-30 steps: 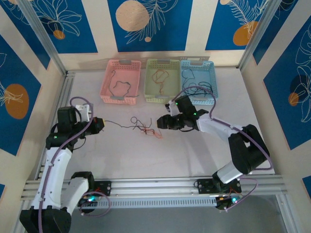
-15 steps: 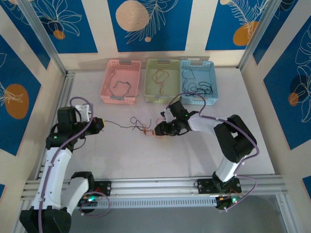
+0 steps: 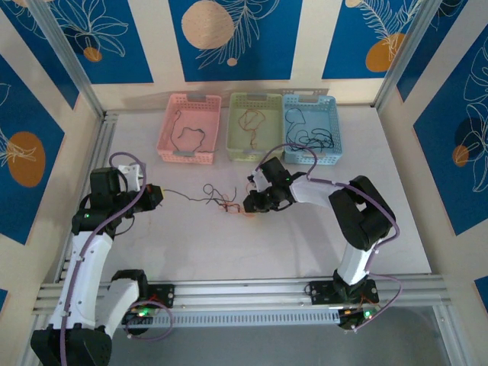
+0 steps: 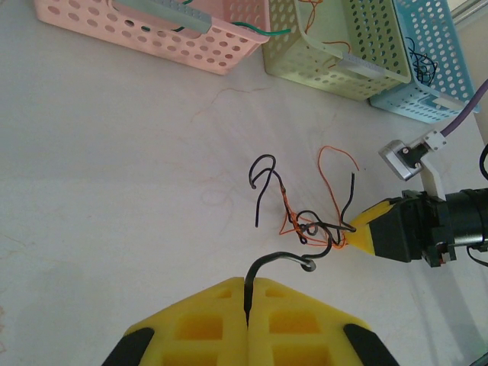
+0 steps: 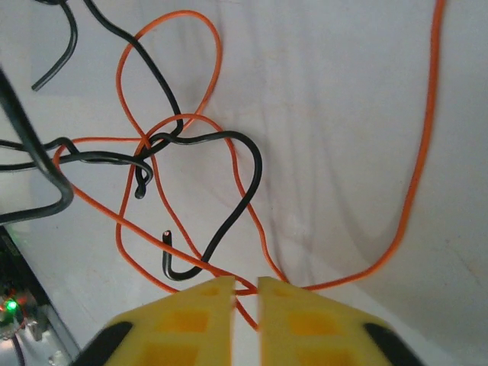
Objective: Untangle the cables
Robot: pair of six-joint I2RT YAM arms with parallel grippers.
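Observation:
The cables (image 3: pixel 227 203) lie knotted in a small clump at the table's middle. A black cable (image 4: pixel 279 259) runs from the knot into my left gripper (image 4: pixel 248 288), which is shut on its end; from above that gripper (image 3: pixel 158 193) sits left of the clump. An orange cable (image 5: pixel 422 152) loops through the black cable (image 5: pixel 245 179) and passes between the nearly touching jaws of my right gripper (image 5: pixel 245 291), closing on it. That gripper (image 3: pixel 246 207) sits at the clump's right edge, its yellow fingertip (image 4: pixel 366 229) touching the knot.
Three baskets stand at the back: pink (image 3: pixel 169 126), green (image 3: pixel 232 126) and blue (image 3: pixel 336 130), each holding loose wires. A purple arm cable (image 3: pixel 305 152) arcs over the right arm close to the blue basket.
My right gripper has moved left onto the clump and is closing on the orange cable. The left arm and its black cable have stayed put.

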